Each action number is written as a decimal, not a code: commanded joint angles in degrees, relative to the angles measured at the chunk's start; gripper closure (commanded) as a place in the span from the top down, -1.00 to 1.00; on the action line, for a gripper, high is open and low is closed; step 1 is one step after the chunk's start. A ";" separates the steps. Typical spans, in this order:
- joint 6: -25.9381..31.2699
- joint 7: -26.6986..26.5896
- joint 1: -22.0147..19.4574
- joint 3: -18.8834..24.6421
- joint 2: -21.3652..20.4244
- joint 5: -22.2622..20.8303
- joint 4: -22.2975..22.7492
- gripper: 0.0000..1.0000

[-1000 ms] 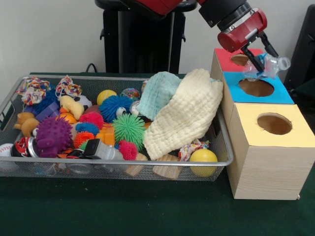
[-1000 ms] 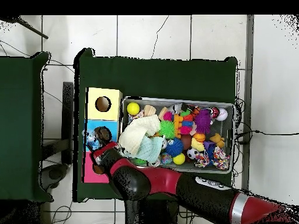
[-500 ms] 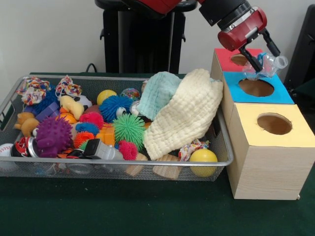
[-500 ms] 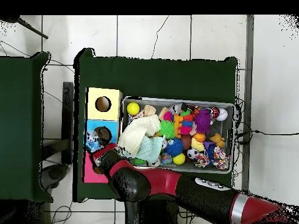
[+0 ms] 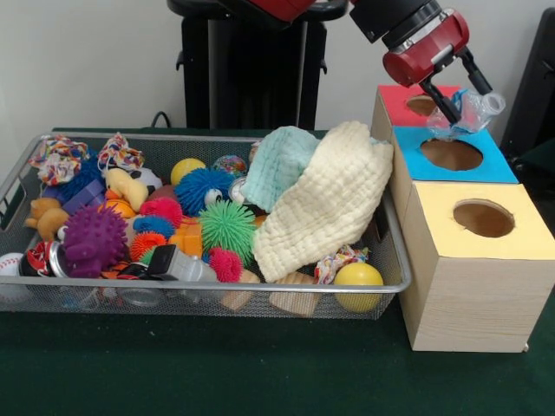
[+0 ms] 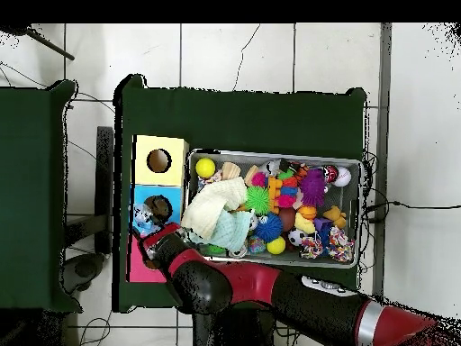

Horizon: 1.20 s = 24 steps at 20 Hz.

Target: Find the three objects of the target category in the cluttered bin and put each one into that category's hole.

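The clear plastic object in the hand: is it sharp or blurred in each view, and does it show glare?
Front view: the clear plastic object is slightly soft, with pale highlights, held in the hand above the blue box. Overhead view: it is a small pale blur.

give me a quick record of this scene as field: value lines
gripper: shut on a crumpled clear plastic bottle
bottle position: held above the boxes, over the blue box beside its hole
boxes: red farthest, blue in the middle, yellow nearest, each with a round hole on top
bin: wire mesh bin beside the boxes, full of toys
on top of the pile: cream cloth lying over a mint cloth
other contents: spiky balls, yellow ball, baseball, plush toys
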 commanded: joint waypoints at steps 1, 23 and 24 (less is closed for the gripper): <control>-2.23 18.79 -0.22 -1.19 -1.70 3.00 -2.70 1.00; -0.79 19.73 -0.76 -0.09 -5.36 3.47 -2.56 1.00; -0.75 19.70 -0.75 -0.17 -5.33 3.26 -2.70 1.00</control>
